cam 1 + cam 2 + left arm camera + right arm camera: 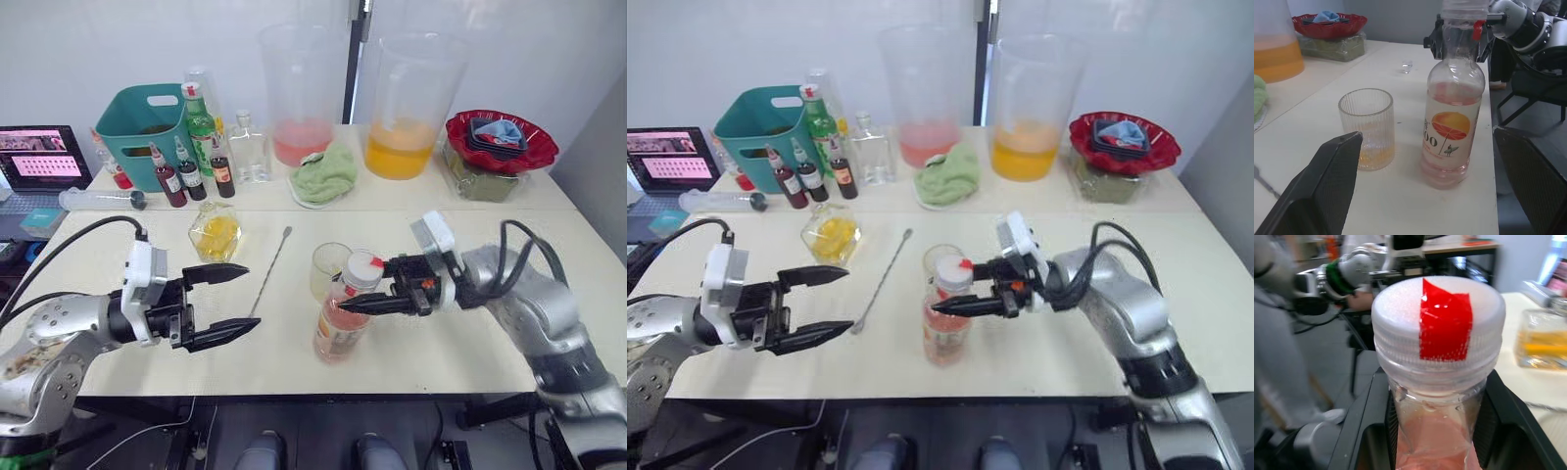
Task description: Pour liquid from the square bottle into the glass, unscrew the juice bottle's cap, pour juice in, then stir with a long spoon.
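On the near bench: yellow liquid (1374,155) poured in glass (1367,128); right claw (377,284) clamping juice bottle (343,315) neck, cap (1439,327) on; left claw (220,305) gaping.

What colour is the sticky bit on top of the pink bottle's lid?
Red. The tape on the white cap shows best in the right wrist view.

both arms are rounded silver-grey metal shells with black joints, and loose black cables loop along the forearms; each wrist carries a white boxy block, and a small red mark shows on the right one; the left gripper (227,305) and the right gripper (364,287) each have 2 long, tapered matt black fingers; the left arm's shell looks scuffed and brownish
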Action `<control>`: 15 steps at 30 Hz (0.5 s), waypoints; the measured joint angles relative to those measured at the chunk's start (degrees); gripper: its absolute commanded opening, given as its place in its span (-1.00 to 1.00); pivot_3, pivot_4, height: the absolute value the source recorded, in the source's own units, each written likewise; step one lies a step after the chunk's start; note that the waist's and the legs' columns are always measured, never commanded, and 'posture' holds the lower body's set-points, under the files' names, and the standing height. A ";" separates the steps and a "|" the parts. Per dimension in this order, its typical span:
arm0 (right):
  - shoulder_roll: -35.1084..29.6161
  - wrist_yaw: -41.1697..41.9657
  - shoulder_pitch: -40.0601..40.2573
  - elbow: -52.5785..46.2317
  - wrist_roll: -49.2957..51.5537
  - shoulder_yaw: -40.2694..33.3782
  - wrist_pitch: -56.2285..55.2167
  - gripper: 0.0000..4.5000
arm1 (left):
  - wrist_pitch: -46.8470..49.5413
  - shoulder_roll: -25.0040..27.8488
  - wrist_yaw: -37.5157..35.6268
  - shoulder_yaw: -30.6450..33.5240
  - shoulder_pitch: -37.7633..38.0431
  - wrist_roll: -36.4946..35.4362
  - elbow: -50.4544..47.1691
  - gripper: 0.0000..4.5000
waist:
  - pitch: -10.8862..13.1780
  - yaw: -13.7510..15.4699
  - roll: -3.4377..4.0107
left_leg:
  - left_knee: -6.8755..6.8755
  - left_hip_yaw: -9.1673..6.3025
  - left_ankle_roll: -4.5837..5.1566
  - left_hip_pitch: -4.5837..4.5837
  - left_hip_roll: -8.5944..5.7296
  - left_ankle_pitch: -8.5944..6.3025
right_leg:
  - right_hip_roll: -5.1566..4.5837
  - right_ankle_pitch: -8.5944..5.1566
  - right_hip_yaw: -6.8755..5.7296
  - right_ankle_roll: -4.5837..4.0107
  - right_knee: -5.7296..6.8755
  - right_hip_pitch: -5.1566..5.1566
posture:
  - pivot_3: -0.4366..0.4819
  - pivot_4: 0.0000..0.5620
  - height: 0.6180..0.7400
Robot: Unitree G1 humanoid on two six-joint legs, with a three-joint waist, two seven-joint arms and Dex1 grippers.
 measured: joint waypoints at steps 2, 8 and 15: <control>0.00 -5.81 2.76 -4.65 -0.21 -1.83 2.05 -0.40 | -0.53 -0.50 -1.32 -1.91 -2.12 0.47 1.64 1.00 | 0.00 -0.16 0.00 | 0.01 0.02 0.00 0.01 0.01 0.00 | 0.02 0.00 0.00 0.00 -0.01 0.01 | -0.05 -0.47 1.00; 3.68 -21.53 8.29 -14.04 -1.22 -3.76 6.75 -0.40 | -1.77 -1.78 -4.94 -5.42 -6.37 2.40 6.85 1.00 | 0.00 -0.63 -0.01 | 0.01 0.08 0.01 0.00 0.04 0.00 | 0.09 0.00 0.01 0.00 0.02 0.01 | -0.05 -0.47 1.00; 6.74 -31.36 12.46 -19.28 -0.63 -4.83 10.76 -0.40 | -3.03 -2.62 -7.91 -7.89 -9.34 4.25 10.17 1.00 | -0.01 -0.44 -0.03 | 0.04 0.07 0.01 0.00 0.02 0.01 | 0.10 0.00 -0.01 0.01 -0.02 0.07 | -0.05 -0.47 1.00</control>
